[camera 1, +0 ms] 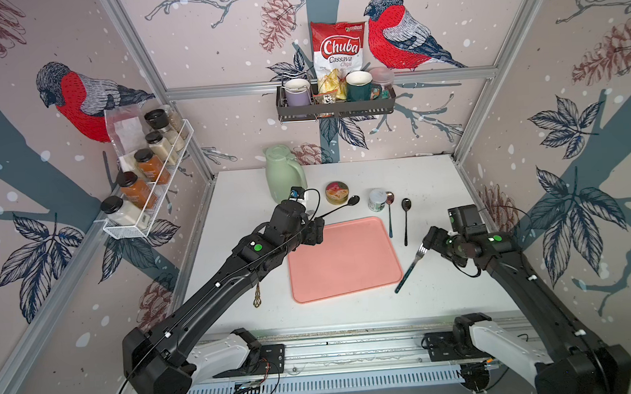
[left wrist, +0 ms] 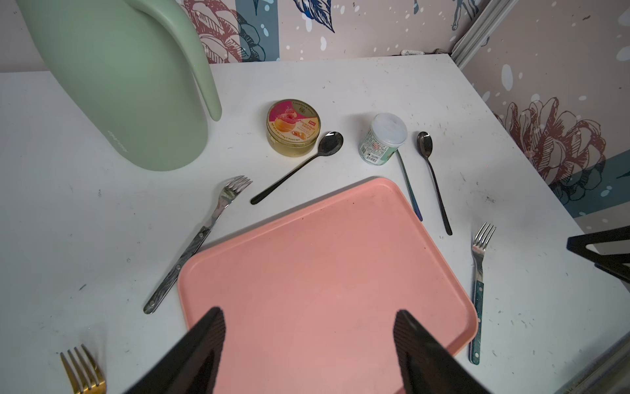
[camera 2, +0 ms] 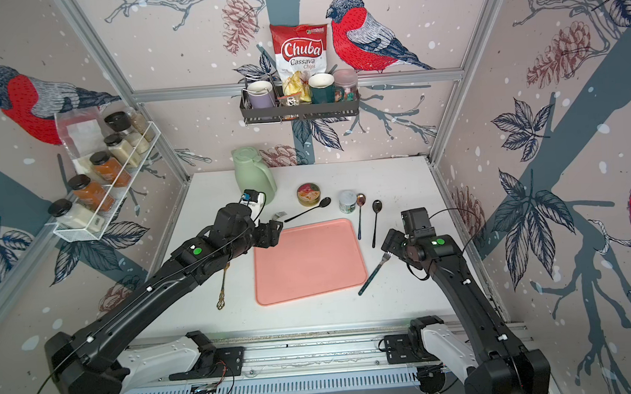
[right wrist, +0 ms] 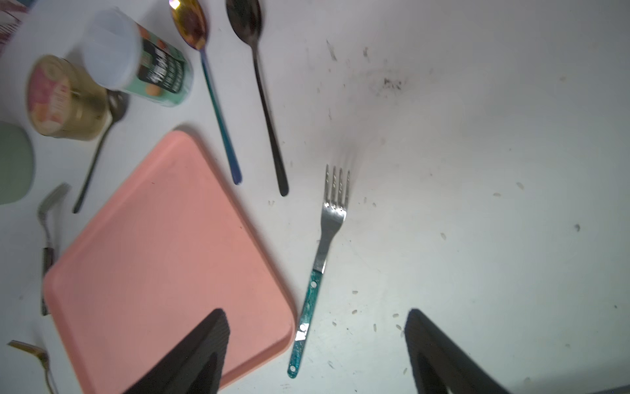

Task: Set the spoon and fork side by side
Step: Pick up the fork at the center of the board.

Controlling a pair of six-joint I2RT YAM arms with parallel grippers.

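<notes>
Several spoons and forks lie around a pink tray (camera 1: 344, 260). A teal-handled fork (camera 1: 410, 269) (right wrist: 327, 238) lies off the tray's right edge, with an iridescent spoon (camera 1: 390, 216) and a black spoon (camera 1: 405, 220) beyond it. Another black spoon (left wrist: 300, 167) and a grey-handled fork (left wrist: 218, 208) lie at the tray's far left corner. My left gripper (camera 1: 318, 231) (left wrist: 309, 312) hovers open over the tray's left edge, holding nothing. Beside the teal fork's tines, my right gripper (camera 1: 430, 238) (right wrist: 316, 312) hangs open and empty, the fork's handle below its gap.
A green jug (camera 1: 284, 173), a candy tin (camera 1: 336, 192) and a small white tub (camera 1: 377, 199) stand behind the tray. A gold fork (camera 2: 222, 286) lies left of the tray, partly under my left arm. Wall racks hold jars and mugs.
</notes>
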